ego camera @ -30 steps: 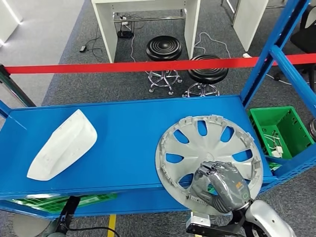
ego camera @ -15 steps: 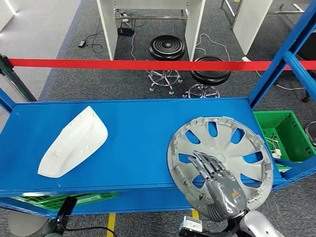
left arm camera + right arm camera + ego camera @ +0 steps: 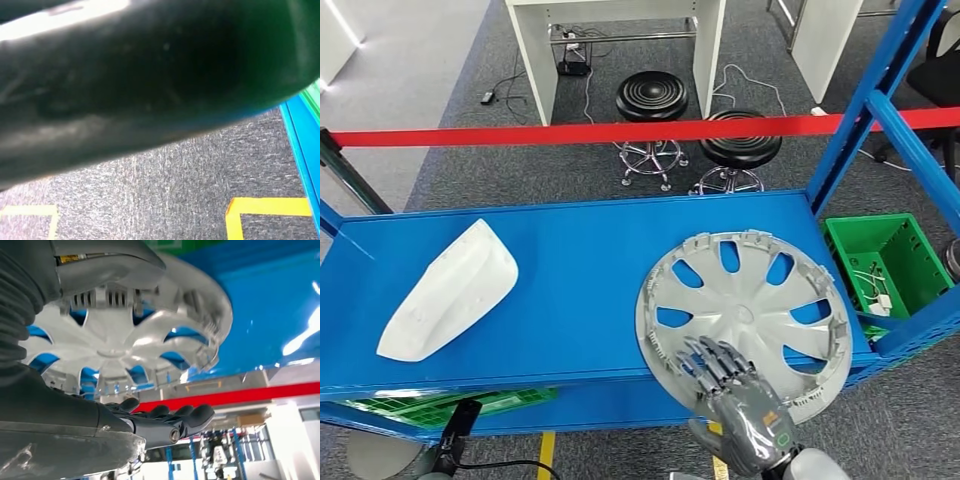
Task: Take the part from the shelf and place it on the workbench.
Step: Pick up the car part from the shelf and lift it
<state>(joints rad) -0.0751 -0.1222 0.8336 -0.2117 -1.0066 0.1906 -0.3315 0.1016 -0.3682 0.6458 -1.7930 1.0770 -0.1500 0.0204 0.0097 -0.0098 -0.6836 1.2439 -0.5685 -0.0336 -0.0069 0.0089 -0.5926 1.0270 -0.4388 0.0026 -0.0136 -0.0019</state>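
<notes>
On the blue shelf [image 3: 569, 270] a silver hubcap [image 3: 746, 305] lies at the right (a white part [image 3: 448, 292] left); the right hand [image 3: 739, 410] is held over its near rim, fingers [image 3: 709, 362] spread, gripping nothing.

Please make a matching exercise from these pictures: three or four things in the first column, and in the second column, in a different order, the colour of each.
Things:
1. wheel cover
2. moulded part lying on the shelf's left side
3. crate beside the shelf
4. barrier tape

Colours:
A. red
B. green
C. silver-grey
D. white

Pairs: 1-C, 2-D, 3-B, 4-A
</notes>
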